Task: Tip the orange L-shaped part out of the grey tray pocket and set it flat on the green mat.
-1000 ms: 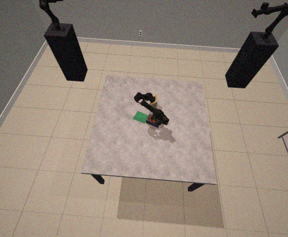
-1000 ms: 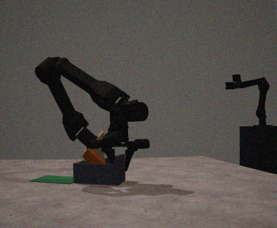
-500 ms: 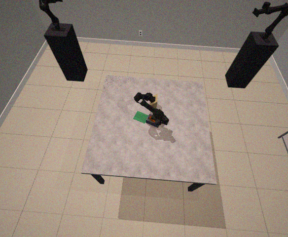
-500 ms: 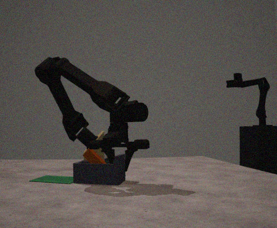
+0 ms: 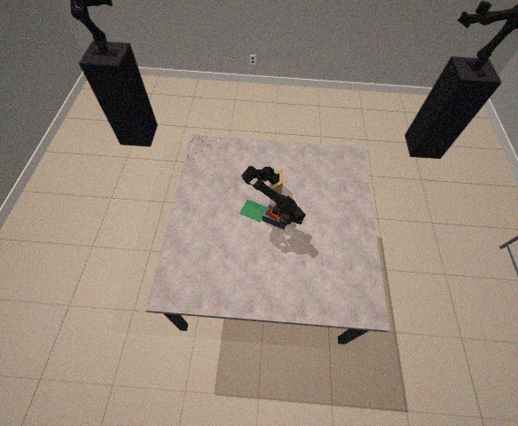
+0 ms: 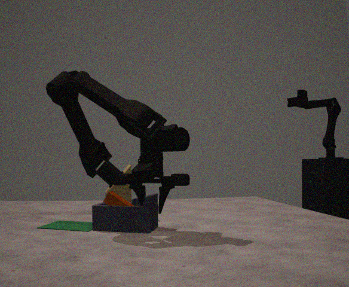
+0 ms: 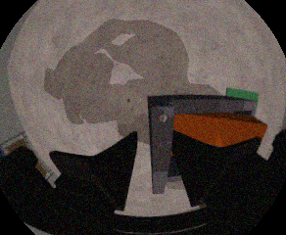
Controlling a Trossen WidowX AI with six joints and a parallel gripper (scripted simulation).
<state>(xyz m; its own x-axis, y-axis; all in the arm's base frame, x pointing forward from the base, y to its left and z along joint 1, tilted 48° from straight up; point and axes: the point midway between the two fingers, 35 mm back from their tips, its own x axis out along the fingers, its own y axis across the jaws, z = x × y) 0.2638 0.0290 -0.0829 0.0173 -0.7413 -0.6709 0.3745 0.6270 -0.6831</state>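
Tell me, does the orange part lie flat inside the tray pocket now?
No, in the exterior view the orange part is tilted, with one end raised above the rim of the grey tray.
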